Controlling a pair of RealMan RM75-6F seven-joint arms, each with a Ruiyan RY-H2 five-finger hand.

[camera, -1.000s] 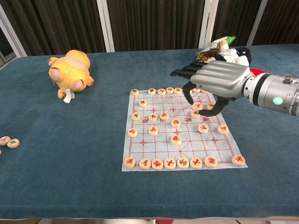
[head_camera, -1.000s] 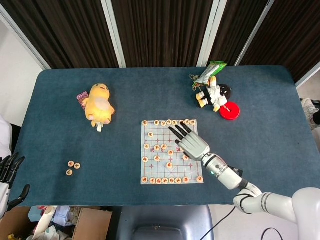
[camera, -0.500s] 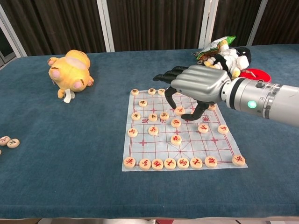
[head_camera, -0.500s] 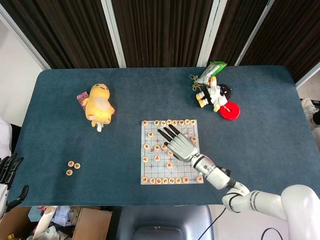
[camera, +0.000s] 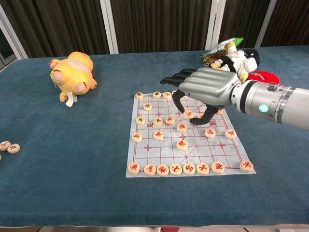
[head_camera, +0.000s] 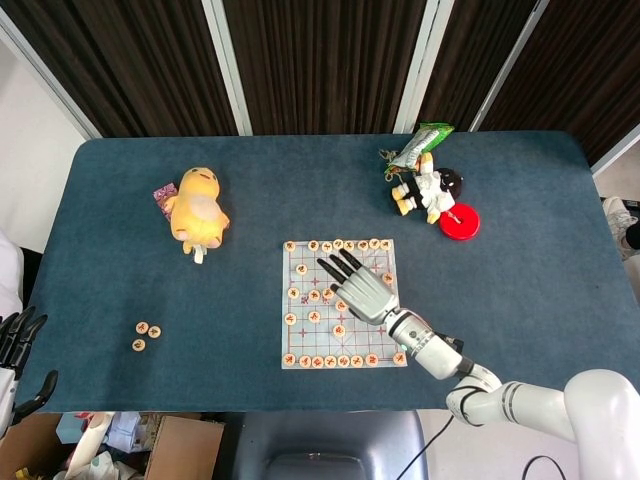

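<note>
the right hand (camera: 208, 90) hovers over the far half of the chess board (camera: 159, 162), fingers apart and curled downward, holding a round piece (camera: 188, 114) between thumb and finger. the left hand (head_camera: 18, 345) rests well apart, off the table's edge.

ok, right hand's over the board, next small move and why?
Probably move the right hand a little to the right with the piece in its fingers. The hand hovers over the board, fingers spread and curled down, holding a round piece.
</note>
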